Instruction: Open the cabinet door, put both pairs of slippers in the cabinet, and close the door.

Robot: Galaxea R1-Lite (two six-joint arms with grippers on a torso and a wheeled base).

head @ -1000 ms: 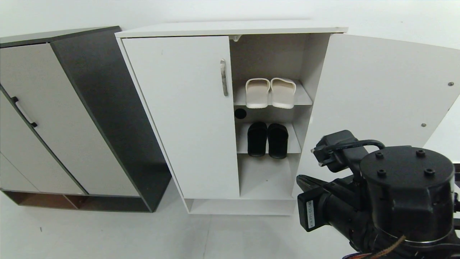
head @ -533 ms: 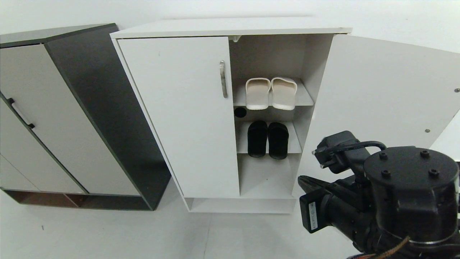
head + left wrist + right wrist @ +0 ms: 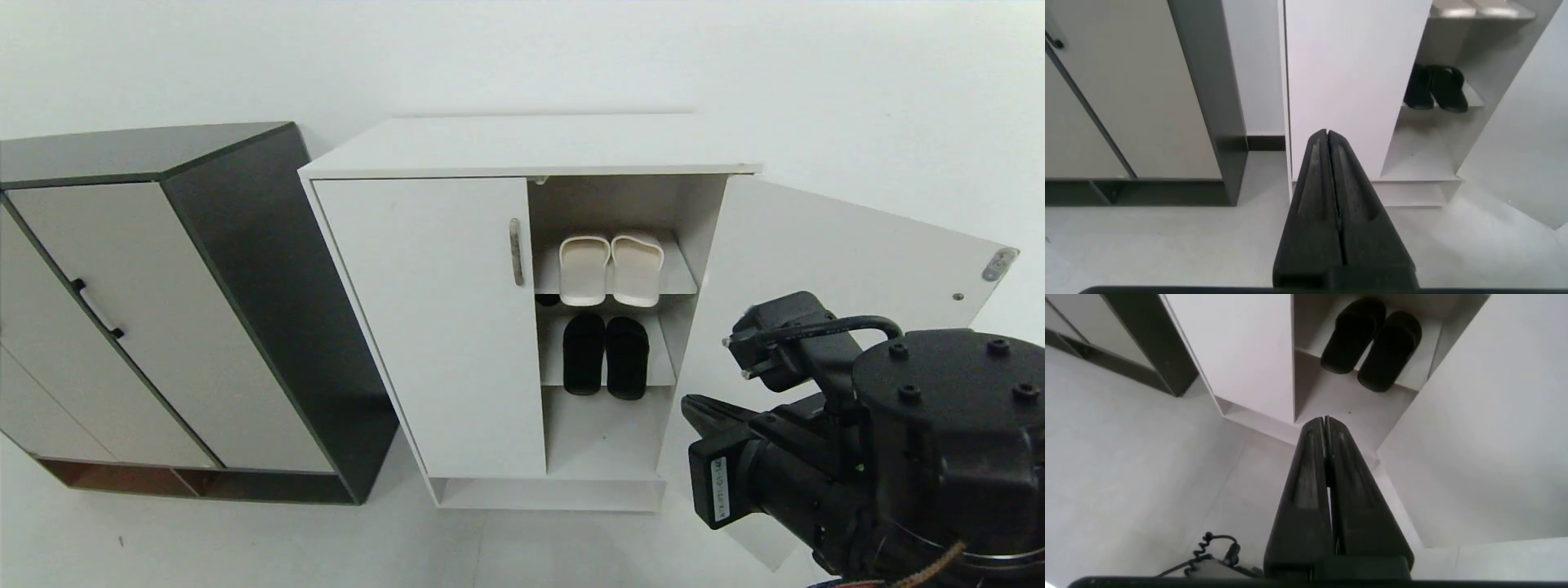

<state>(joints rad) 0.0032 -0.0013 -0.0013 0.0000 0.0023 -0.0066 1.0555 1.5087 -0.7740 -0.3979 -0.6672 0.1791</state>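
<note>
You've two pairs: white slippers [image 3: 611,269] above black slippers [image 3: 606,355], toes pointing into the cabinet [image 3: 531,145]; left gripper [image 3: 1328,135] and right gripper [image 3: 1326,425] pressed together.

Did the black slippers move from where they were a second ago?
No. The pair of black slide slippers sits on the same white cabinet shelf, directly below the pair of cream slide slippers; the camera shifted, not them.

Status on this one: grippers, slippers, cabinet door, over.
Left gripper shut, empty; right gripper shut, empty. White slippers on upper shelf, black slippers on middle shelf. Right cabinet door wide open, not yet closed.
</note>
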